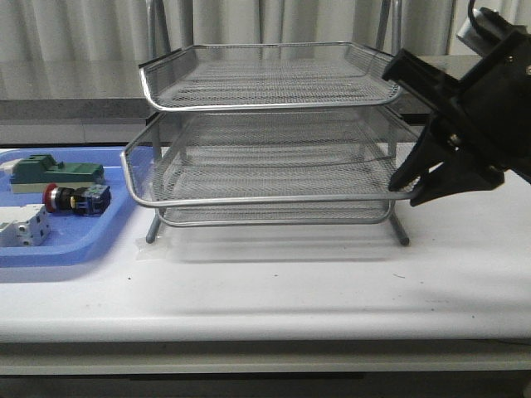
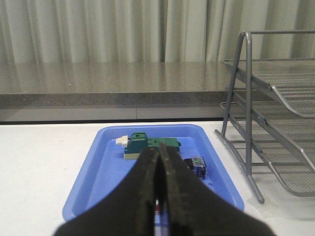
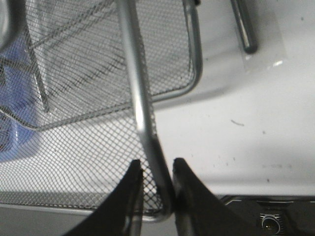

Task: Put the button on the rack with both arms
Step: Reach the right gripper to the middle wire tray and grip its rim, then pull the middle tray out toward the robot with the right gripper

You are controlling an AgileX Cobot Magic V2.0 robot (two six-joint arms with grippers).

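Our right gripper [image 3: 156,184] is clamped on the rack's [image 1: 265,133] middle-tray rim at its right front corner; our left gripper [image 2: 158,184] is clenched empty above the blue tray [image 2: 93,189], where the button [image 1: 75,199] lies.

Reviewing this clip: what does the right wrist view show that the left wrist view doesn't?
Only the right wrist view shows the right hand closed around the front rim wire of a rack tray, with bare table behind. Only the left wrist view shows the shut left hand, the green block and part of the button. Both show the rack and the blue tray.
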